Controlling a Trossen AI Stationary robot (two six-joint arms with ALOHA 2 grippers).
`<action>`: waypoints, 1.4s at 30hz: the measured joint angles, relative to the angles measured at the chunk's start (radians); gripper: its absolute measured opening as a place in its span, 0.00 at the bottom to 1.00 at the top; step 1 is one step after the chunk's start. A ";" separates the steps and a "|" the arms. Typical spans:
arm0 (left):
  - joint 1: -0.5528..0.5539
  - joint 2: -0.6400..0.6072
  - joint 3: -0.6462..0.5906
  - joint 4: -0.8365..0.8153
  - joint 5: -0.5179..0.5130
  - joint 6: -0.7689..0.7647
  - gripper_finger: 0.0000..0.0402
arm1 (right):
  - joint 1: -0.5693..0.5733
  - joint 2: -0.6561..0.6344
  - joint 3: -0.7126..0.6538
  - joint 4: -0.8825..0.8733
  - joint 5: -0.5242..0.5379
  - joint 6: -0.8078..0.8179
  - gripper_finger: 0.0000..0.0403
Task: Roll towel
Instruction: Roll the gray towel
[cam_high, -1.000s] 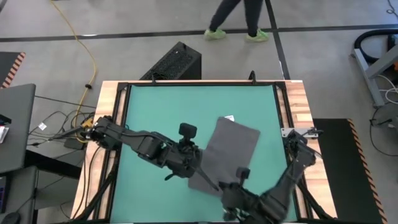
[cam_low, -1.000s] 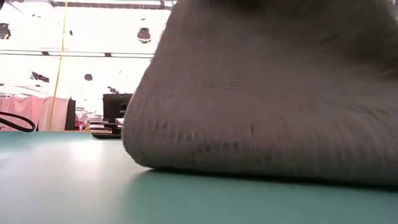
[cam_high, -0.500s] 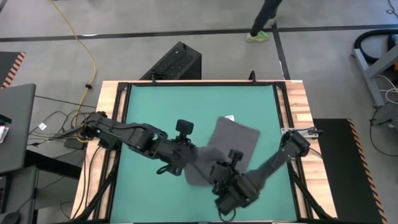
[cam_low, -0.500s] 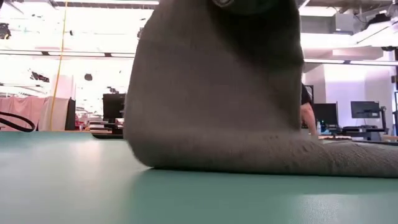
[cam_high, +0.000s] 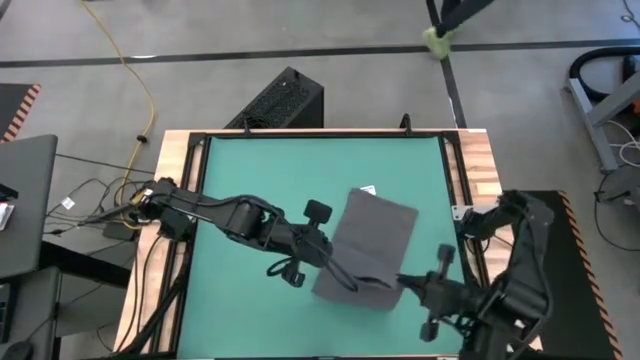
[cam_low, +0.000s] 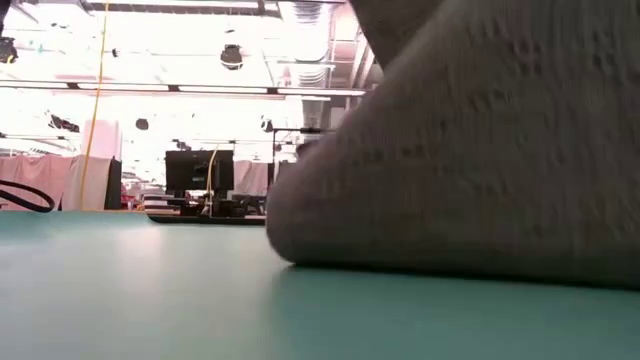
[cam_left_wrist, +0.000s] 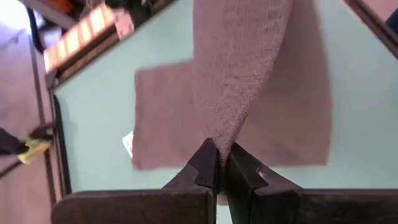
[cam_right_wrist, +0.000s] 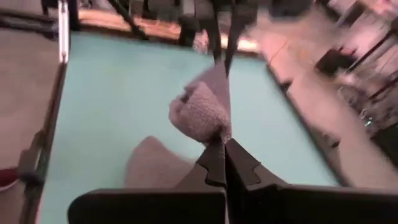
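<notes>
The dark grey towel lies on the green mat, right of centre, with its white tag at the far edge. Its far part lies flat and its near edge is raised. My left gripper is shut on the near edge's left end. My right gripper is shut on its right end. In the low view the towel fills the right side, its underside resting on the mat. My left gripper pinches the towel's near left corner between its two fingers, slanting down from the table's left. The cloth bunches to a point at the fingers and runs off toward the other gripper, lifted off the mat. My right gripper pinches the towel's near right corner between its two fingers, coming from the table's right and pointing slightly down. The corner is bunched up and held clear of the mat; one layer or several, I cannot tell.
Bare green mat stretches to the left and far side of the towel. A wooden frame borders the table. A black box stands on the floor behind it. A person's shoe shows beyond.
My right gripper has swung toward the table's right edge and risen, keeping its hold. My left gripper has shifted a little to the right and tipped further down. The towel's near edge, earlier bunched between them, is now drawn out; the far part has stayed flat.
</notes>
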 joint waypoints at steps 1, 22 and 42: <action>0.004 0.000 0.000 0.013 0.005 0.006 0.00 | 0.000 -0.023 -0.038 -0.001 -0.018 0.030 0.02; 0.264 0.092 0.001 0.111 0.301 0.157 0.00 | -0.105 -0.348 -0.770 -0.006 -0.218 0.464 0.02; 0.472 0.246 0.000 0.133 0.438 0.188 0.00 | -0.278 -0.505 -1.119 0.275 -0.253 0.340 0.02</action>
